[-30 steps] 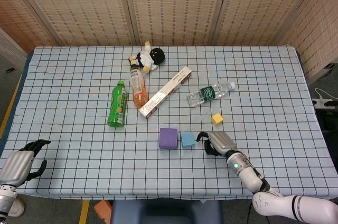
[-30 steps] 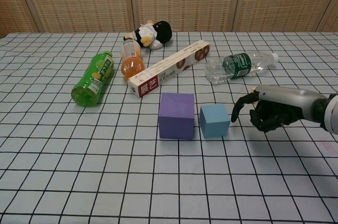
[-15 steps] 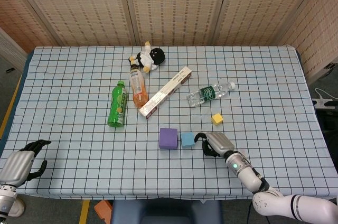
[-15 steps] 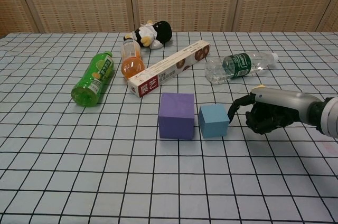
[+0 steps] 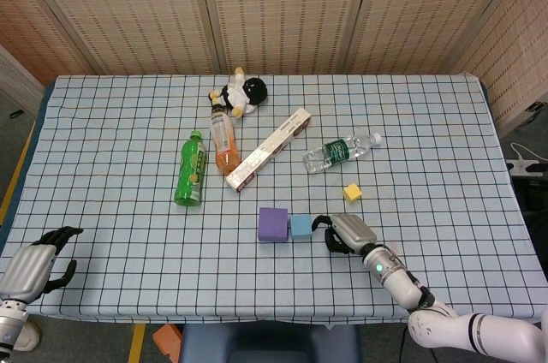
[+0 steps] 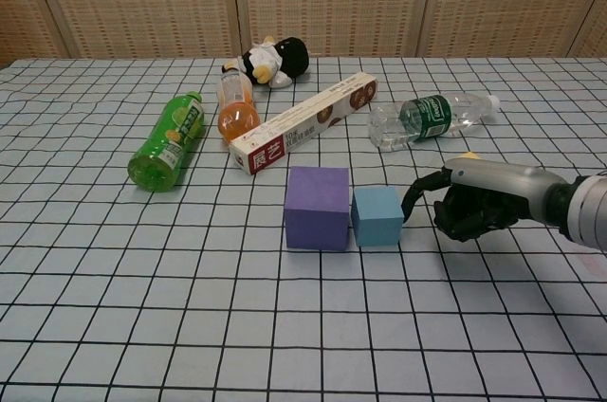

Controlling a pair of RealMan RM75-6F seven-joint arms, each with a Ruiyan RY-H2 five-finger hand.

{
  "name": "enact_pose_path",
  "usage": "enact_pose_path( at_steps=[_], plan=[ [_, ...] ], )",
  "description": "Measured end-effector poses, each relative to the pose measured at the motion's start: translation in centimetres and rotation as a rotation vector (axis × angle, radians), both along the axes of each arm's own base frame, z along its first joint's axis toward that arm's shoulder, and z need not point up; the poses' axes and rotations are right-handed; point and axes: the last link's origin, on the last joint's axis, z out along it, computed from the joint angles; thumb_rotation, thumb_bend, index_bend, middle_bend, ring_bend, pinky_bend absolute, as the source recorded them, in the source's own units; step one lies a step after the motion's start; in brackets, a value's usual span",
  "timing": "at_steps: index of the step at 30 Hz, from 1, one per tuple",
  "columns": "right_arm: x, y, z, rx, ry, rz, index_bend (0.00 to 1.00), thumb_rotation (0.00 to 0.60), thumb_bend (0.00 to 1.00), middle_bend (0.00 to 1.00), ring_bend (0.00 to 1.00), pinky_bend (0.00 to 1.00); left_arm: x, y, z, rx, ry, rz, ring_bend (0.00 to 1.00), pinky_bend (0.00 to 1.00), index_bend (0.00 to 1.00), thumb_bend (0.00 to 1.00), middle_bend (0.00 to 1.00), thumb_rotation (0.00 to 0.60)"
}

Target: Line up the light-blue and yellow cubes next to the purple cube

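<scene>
The purple cube (image 5: 273, 223) (image 6: 318, 207) sits near the table's front middle. The light-blue cube (image 5: 300, 226) (image 6: 377, 215) stands right beside it, nearly touching. My right hand (image 5: 345, 234) (image 6: 476, 201) lies on the cloth just right of the light-blue cube, fingers curled in, one fingertip touching that cube's right face. The small yellow cube (image 5: 352, 193) sits farther back, behind the right hand; in the chest view only its edge (image 6: 466, 155) peeks over the hand. My left hand (image 5: 36, 264) hovers above the front left corner, fingers apart and empty.
A green bottle (image 5: 191, 169) (image 6: 168, 141), an orange drink bottle (image 5: 223, 142) (image 6: 236, 108), a long red-and-white box (image 5: 268, 148) (image 6: 303, 121), a clear water bottle (image 5: 341, 151) (image 6: 432, 118) and a plush toy (image 5: 239, 93) (image 6: 268, 60) lie behind the cubes.
My right hand slid left and pushed the light-blue cube leftward, closing the gap to the purple cube. The left hand has not moved.
</scene>
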Motion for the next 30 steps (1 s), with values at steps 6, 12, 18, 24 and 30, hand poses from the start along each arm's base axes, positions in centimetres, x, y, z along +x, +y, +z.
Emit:
enact_pose_path(
  at_steps=[6,12,18,24,30],
  plan=[
    [0.2,-0.3,-0.3,0.008,-0.001,0.006,0.36,0.6,0.81,0.87,0.94,1.0,0.0,0.0,0.0,0.0,-0.001,0.001,0.2,0.41,0.22,0.5,0.19,0.6],
    [0.3,-0.7,-0.5,0.006,-0.001,0.01,0.36,0.6,0.81,0.87,0.94,1.0,-0.1,0.0,0.0,0.001,-0.003,0.003,0.2,0.41,0.22,0.5,0.19,0.6],
    [0.2,-1.2,-0.4,-0.028,0.02,0.021,0.36,0.6,0.81,0.87,0.94,1.0,-0.1,0.1,0.1,0.001,-0.004,0.006,0.2,0.42,0.22,0.5,0.19,0.6],
    [0.2,-1.4,-0.5,-0.042,0.024,0.018,0.36,0.6,0.81,0.87,0.94,1.0,-0.1,0.1,0.0,-0.002,-0.003,0.005,0.2,0.42,0.22,0.5,0.19,0.6],
    [0.3,-1.4,-0.8,-0.018,0.012,0.007,0.36,0.6,0.81,0.87,0.94,1.0,-0.1,0.1,0.1,0.0,-0.006,0.008,0.2,0.42,0.22,0.5,0.19,0.6]
  ],
)
